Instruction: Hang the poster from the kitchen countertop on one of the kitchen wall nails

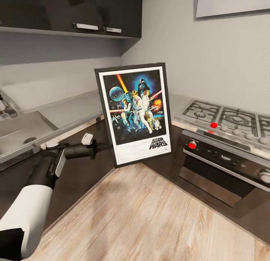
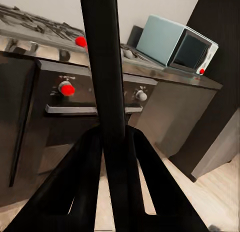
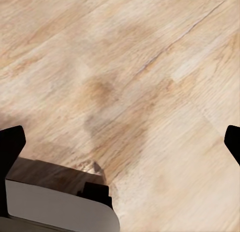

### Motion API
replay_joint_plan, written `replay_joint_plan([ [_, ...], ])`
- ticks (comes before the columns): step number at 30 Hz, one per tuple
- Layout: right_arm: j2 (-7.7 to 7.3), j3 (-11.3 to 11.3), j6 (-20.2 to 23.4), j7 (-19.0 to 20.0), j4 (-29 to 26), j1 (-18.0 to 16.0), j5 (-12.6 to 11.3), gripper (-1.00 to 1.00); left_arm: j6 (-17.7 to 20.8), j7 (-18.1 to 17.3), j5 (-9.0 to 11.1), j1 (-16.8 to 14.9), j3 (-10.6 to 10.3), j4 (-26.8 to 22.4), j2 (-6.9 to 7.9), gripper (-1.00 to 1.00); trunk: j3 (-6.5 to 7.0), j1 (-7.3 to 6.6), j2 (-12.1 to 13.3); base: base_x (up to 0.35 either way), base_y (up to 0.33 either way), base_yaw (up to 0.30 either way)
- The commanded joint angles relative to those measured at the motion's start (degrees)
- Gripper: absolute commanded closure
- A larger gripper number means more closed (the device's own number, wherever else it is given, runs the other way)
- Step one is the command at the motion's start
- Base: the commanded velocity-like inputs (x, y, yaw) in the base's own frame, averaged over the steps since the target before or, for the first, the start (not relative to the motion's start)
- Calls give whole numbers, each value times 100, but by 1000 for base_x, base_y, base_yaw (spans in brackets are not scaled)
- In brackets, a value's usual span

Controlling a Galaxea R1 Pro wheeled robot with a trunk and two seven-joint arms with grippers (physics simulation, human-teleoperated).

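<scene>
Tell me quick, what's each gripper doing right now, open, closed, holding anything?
Left gripper: closed on the poster's black frame edge, holding it upright off the counter.
Right gripper: open, fingers spread wide above the wood floor, holding nothing.

Head view: poster (image 1: 134,114) upright at centre, clamped at its 9 o'clock edge by the left hand (image 1: 107,146), in front of the bench (image 1: 93,133) corner. Sink (image 1: 22,131) at 9 o'clock; hob (image 1: 225,120) at 3 o'clock, oven (image 1: 221,163) beneath it. Cabinets (image 1: 71,12) at 11 o'clock. Floor (image 1: 142,219) at 6 o'clock.
</scene>
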Motion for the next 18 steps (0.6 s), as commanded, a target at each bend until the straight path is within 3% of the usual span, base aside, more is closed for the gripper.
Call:
replay_joint_plan([
  [1, -2, -1, -12, -44, 4, -3, 58, -100, -16, -21, 11, 88, 0, 9, -1, 100, 5, 0, -2, 0, 0, 0],
  [8, -4, -3, -10, -46, 4, -3, 66, -100, -271, -129, 21, 765, -1, 38, -3, 100, 71, 0, -2, 0, 0, 0],
  [9, -4, -3, -10, -46, 4, -3, 67, -100, -549, -169, 21, 988, -1, 41, -3, 100, 80, 0, -2, 0, 0, 0],
  [18, -4, -3, -9, -46, 7, -3, 67, -100, -791, -240, 12, 1193, 3, 44, -1, 100, 164, 0, -2, 0, 0, 0],
])
